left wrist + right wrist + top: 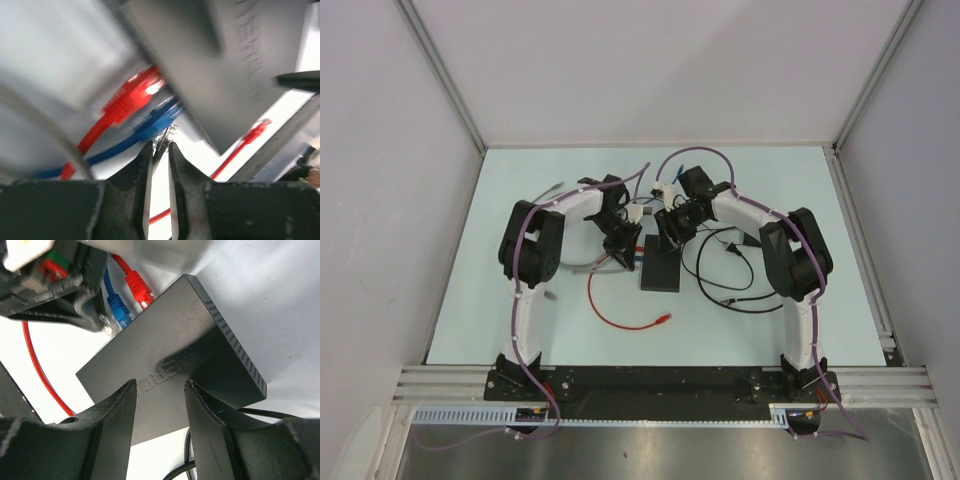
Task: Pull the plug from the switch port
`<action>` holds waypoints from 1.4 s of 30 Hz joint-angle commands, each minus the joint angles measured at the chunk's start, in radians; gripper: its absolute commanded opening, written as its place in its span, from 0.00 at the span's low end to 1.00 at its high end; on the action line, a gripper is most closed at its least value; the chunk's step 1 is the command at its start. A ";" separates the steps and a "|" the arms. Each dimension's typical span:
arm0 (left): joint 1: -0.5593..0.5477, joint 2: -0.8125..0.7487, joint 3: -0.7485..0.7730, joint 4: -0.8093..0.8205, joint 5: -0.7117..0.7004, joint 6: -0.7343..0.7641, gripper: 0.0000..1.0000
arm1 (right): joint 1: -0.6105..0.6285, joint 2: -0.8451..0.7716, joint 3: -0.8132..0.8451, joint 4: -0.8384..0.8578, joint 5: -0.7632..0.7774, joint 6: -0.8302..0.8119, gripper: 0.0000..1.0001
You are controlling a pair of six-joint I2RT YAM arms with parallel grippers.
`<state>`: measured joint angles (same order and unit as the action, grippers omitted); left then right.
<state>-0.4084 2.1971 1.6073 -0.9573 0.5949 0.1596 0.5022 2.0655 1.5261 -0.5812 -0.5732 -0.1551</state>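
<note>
The flat black switch (660,274) lies mid-table; it also shows in the right wrist view (200,340) and the left wrist view (230,75). A red plug (137,285) and a blue plug (119,307) sit side by side in ports in its left edge. In the left wrist view the blue plug (150,122) lies below the red plug (131,99). My left gripper (161,145) is nearly shut, nipping the clear plug of a grey cable. It is by the middle of the switch's left edge. My right gripper (160,385) is open, its fingers over the switch's top face (670,235).
The red cable loops over the table in front of the switch to a loose red plug (663,320). Thin black cables (720,285) curl to the right of the switch. A grey cable end (555,186) lies at the far left.
</note>
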 commanded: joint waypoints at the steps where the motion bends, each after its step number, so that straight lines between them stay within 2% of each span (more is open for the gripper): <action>1: 0.023 0.039 0.012 -0.018 -0.297 0.051 0.00 | 0.010 0.041 -0.047 -0.055 0.104 -0.040 0.50; 5: 0.025 0.007 0.057 -0.043 -0.267 0.067 0.00 | 0.010 0.038 -0.049 -0.060 0.102 -0.044 0.50; 7: 0.031 -0.008 0.101 -0.092 -0.170 0.098 0.00 | 0.010 0.038 -0.052 -0.062 0.102 -0.044 0.50; 8: 0.034 -0.023 0.118 -0.115 -0.055 0.127 0.00 | 0.010 0.036 -0.052 -0.063 0.104 -0.046 0.50; 11: 0.048 -0.074 0.170 -0.211 0.162 0.226 0.00 | 0.010 0.033 -0.053 -0.063 0.108 -0.047 0.50; 15: 0.089 -0.135 0.242 -0.386 0.256 0.365 0.00 | 0.010 0.025 -0.057 -0.060 0.110 -0.050 0.50; 19: 0.160 -0.209 0.240 -0.333 0.108 0.298 0.00 | 0.009 0.024 -0.057 -0.055 0.113 -0.050 0.50; 20: 0.170 -0.218 0.237 -0.298 0.041 0.281 0.00 | 0.010 0.024 -0.057 -0.054 0.113 -0.052 0.50; 21: 0.190 -0.229 0.229 -0.278 -0.097 0.267 0.00 | 0.010 0.024 -0.057 -0.054 0.113 -0.054 0.50; 24: 0.236 -0.241 0.220 -0.215 -0.272 0.221 0.00 | 0.012 0.025 -0.057 -0.049 0.113 -0.057 0.50; 30: 0.258 -0.212 0.220 -0.153 -0.496 0.211 0.00 | 0.013 0.024 -0.057 -0.042 0.111 -0.061 0.50; 31: 0.258 -0.206 0.215 -0.147 -0.539 0.209 0.02 | 0.015 0.024 -0.057 -0.037 0.111 -0.061 0.50; 32: 0.258 -0.192 0.209 -0.143 -0.546 0.212 0.16 | 0.015 0.022 -0.057 -0.037 0.111 -0.061 0.50; 34: 0.257 -0.186 0.198 -0.140 -0.521 0.215 0.38 | 0.015 0.021 -0.060 -0.034 0.111 -0.061 0.50; 36: 0.257 -0.212 0.191 -0.121 -0.437 0.216 0.44 | 0.016 0.012 -0.063 -0.031 0.114 -0.063 0.50; 37: 0.257 -0.227 0.187 -0.113 -0.350 0.213 0.48 | 0.016 0.007 -0.066 -0.029 0.116 -0.063 0.50; 42: 0.243 -0.303 0.166 -0.040 -0.084 0.121 0.55 | 0.019 -0.031 -0.073 -0.025 0.121 -0.061 0.52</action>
<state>-0.1482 1.9945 1.7905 -1.0740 0.2726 0.3584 0.5144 2.0430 1.4994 -0.5575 -0.5507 -0.1871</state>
